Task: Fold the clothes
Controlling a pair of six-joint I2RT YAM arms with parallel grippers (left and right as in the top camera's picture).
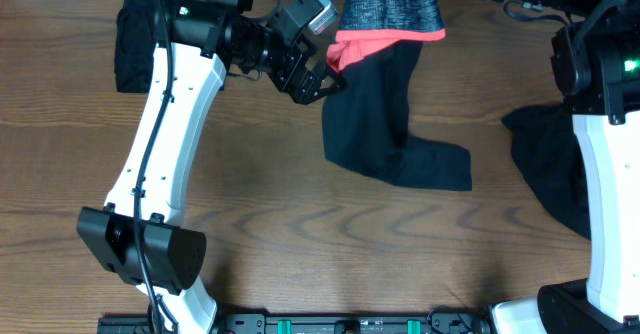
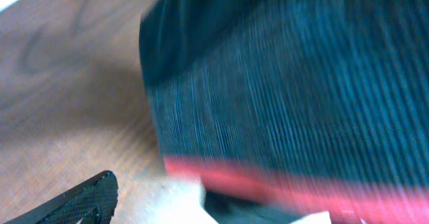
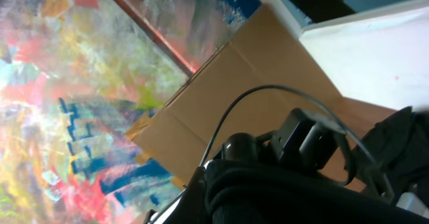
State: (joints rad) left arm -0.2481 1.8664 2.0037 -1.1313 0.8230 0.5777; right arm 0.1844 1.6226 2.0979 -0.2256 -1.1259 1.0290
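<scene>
We are hovering the left gripper [image 1: 318, 82], jaws apart, beside the coral band [image 1: 385, 44] of the black trousers [image 1: 385, 134] spreading away from it, probably risking snagging one layer and dragging them crooked; the right gripper is sitting shut.

Left arm [image 1: 185, 104] and right arm [image 1: 603, 194] are showing white shells, black joints. Black cable [image 1: 152, 149] is running along the left shell.

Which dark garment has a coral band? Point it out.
The centre trousers, coral band at the waist. The left black heap and right black heap show none.
</scene>
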